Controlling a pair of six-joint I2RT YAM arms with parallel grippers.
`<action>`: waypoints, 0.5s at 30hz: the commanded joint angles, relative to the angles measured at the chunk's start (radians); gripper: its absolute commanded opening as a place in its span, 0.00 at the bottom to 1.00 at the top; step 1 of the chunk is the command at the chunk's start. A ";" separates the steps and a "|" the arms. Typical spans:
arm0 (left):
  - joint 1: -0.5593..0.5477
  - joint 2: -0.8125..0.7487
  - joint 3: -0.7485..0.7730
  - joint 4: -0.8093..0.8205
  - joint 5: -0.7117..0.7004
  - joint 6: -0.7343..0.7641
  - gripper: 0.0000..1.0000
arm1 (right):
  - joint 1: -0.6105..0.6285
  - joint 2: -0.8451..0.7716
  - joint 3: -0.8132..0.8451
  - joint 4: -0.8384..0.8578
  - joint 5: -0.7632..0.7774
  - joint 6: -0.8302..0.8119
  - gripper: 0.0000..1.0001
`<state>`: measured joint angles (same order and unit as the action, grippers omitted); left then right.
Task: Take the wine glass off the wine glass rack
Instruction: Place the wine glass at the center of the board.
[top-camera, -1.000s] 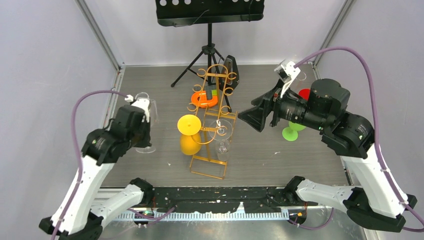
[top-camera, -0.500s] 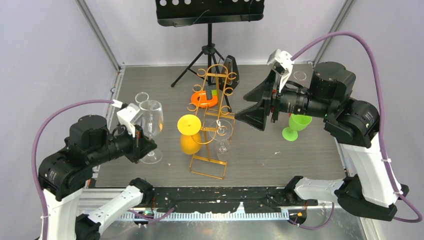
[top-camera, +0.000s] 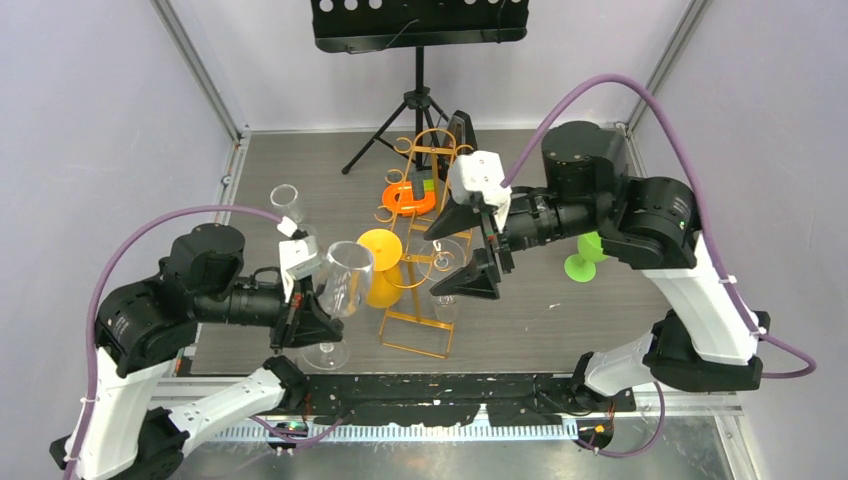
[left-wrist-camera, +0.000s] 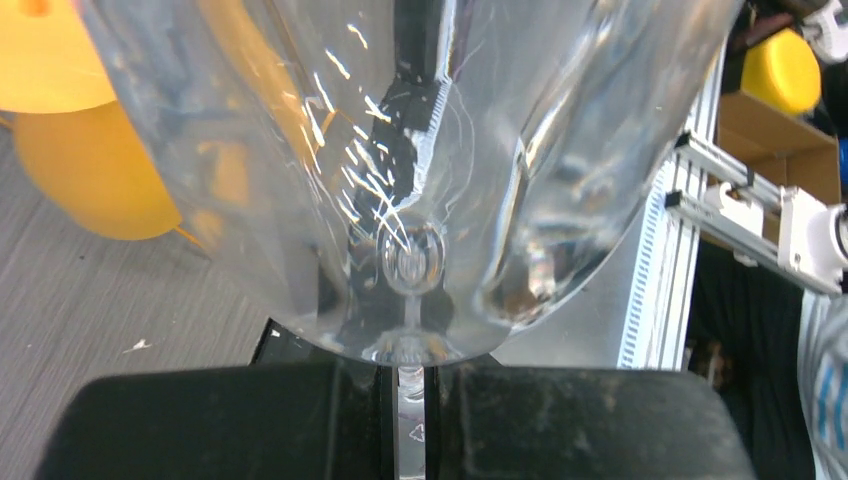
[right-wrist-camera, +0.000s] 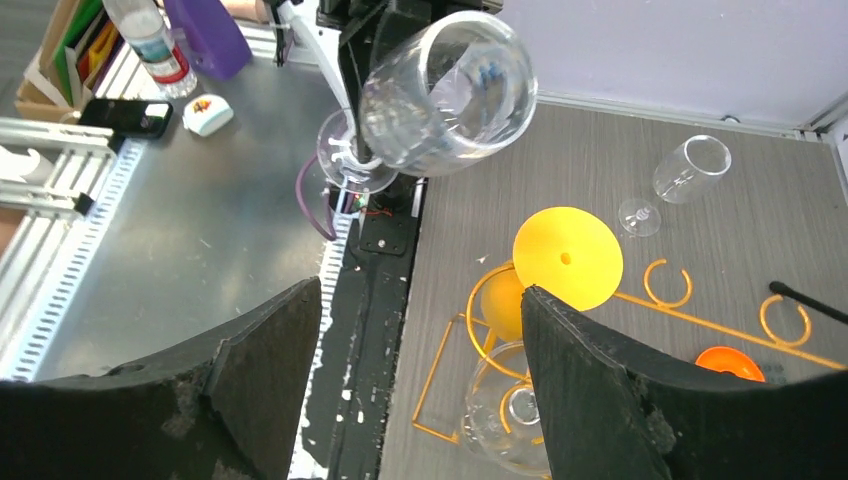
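The gold wire wine glass rack (top-camera: 417, 318) stands mid-table. A clear wine glass (top-camera: 446, 287) hangs upside down in it, beside a yellow glass (top-camera: 379, 262). My right gripper (top-camera: 458, 250) hovers open over that end of the rack. In the right wrist view the hanging clear glass (right-wrist-camera: 505, 412) lies below, close to the right fingertip (right-wrist-camera: 560, 340), untouched. My left gripper (top-camera: 305, 318) is shut on the stem of another clear wine glass (top-camera: 345, 280), held tilted left of the rack. The left wrist view is filled by its bowl (left-wrist-camera: 400, 160), the stem (left-wrist-camera: 410, 420) pinched between the fingers.
An orange U-shaped object sits at the rack's far end. A green glass (top-camera: 583, 262) stands at right, and a clear glass (top-camera: 287, 200) stands at far left. A black music stand (top-camera: 420, 30) is at the back. The table's front rail (top-camera: 440, 390) runs below.
My left arm has swung its held glass right and nearer, towards the rack's near end. My right gripper has travelled left from the green glass to above the rack, still open.
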<state>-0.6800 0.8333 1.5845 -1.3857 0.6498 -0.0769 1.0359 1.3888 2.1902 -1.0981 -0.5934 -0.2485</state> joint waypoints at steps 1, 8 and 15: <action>-0.077 0.013 -0.014 0.021 0.035 0.031 0.00 | 0.019 0.016 0.041 -0.002 -0.042 -0.140 0.79; -0.201 0.033 -0.052 0.030 -0.027 0.032 0.00 | 0.026 0.074 0.120 -0.040 -0.163 -0.211 0.80; -0.251 0.043 -0.076 0.079 -0.052 0.025 0.00 | 0.040 0.119 0.144 -0.058 -0.252 -0.218 0.79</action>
<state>-0.9066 0.8742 1.5063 -1.3880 0.6006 -0.0662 1.0603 1.4868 2.3066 -1.1484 -0.7738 -0.4435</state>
